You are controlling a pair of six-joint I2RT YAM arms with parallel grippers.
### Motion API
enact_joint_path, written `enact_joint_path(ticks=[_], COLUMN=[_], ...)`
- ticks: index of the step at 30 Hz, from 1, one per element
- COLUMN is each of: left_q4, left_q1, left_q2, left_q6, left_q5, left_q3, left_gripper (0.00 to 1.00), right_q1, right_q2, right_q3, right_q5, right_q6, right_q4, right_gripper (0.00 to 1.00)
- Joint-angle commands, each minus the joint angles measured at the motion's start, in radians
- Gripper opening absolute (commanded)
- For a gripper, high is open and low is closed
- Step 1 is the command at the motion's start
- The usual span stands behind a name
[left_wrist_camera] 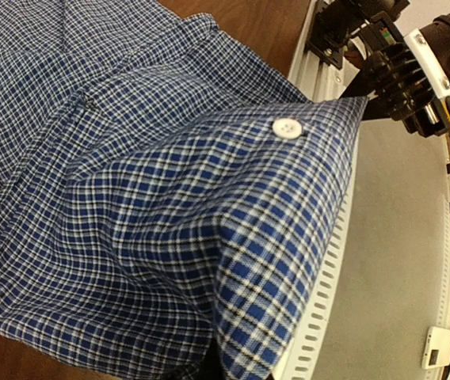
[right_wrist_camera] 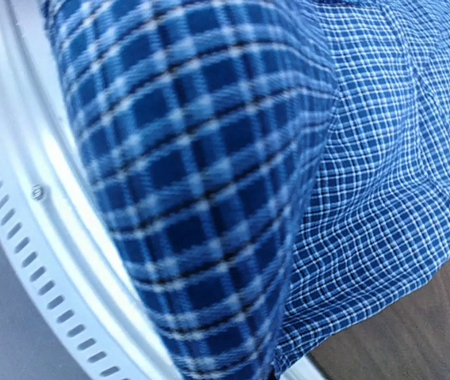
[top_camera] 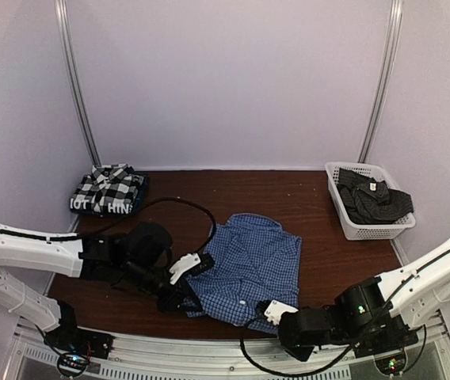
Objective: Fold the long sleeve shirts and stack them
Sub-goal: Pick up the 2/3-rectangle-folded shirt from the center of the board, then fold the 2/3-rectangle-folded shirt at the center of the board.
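The blue fine-check shirt (top_camera: pixel 253 257) lies partly folded in the middle of the dark table, its near edge by the front rail. My left gripper (top_camera: pixel 181 298) is shut on its near left corner, and the left wrist view is filled with that cloth (left_wrist_camera: pixel 130 198) and a white button (left_wrist_camera: pixel 287 127). My right gripper (top_camera: pixel 277 314) is shut on the near right hem. Check cloth (right_wrist_camera: pixel 209 158) drapes over its fingers and hides them. A black-and-white plaid shirt (top_camera: pixel 110 187) lies folded on a navy lettered one (top_camera: pixel 98 207) at the back left.
A white basket (top_camera: pixel 368 231) at the back right holds a dark charcoal shirt (top_camera: pixel 375 199). The slotted metal rail (top_camera: pixel 209 348) runs along the table's near edge, just below both grippers. White walls with two upright metal posts close the back.
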Motion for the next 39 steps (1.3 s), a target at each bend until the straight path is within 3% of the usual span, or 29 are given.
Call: enact_joint_path(ticks=[1,10,15,20,27,33,37,39], left_q4=[-0.039,-0.006,0.018,0.042,0.074,0.066,0.059,0.059], left_q1=[-0.098,-0.095,0.059,0.145,0.254,0.292,0.295,0.296], left_q2=[-0.097,-0.158,-0.128,-0.046,0.106,0.17,0.199,0.21], left_q6=[-0.104,-0.086,-0.031,0.014,0.04,0.06,0.068,0.072], left_q5=[-0.049,0.002,0.113,0.208,0.333,0.372,0.38,0.384], left_q3=[-0.03,-0.04,-0.014,0.054,0.144,0.205,0.223,0.226], left_gripper=[0.0,0.0,0.0,0.0,0.0,0.0,0.0,0.0], right_q1=[0.08,0.051,-0.108,-0.321,-0.484,-0.514,-0.515,-0.515], right_q2=[-0.015,-0.153,-0.274,-0.368,-0.342,-0.349,-0.359,-0.366], right_q3=[0.041,0.05,0.048,0.027,-0.005,-0.023,-0.034,-0.043], right_q5=[-0.117,-0.105,-0.154,-0.26,-0.313,-0.332,-0.363,-0.37], right_q6=[0.039,-0.01,-0.077,-0.127,-0.149,-0.166,-0.166,-0.16], right_q4=[-0.016,0.012,0.028,0.054,0.079,0.131,0.157,0.17], right_gripper=[0.0,0.04,0.12,0.18,0.35,0.62,0.76,0.79])
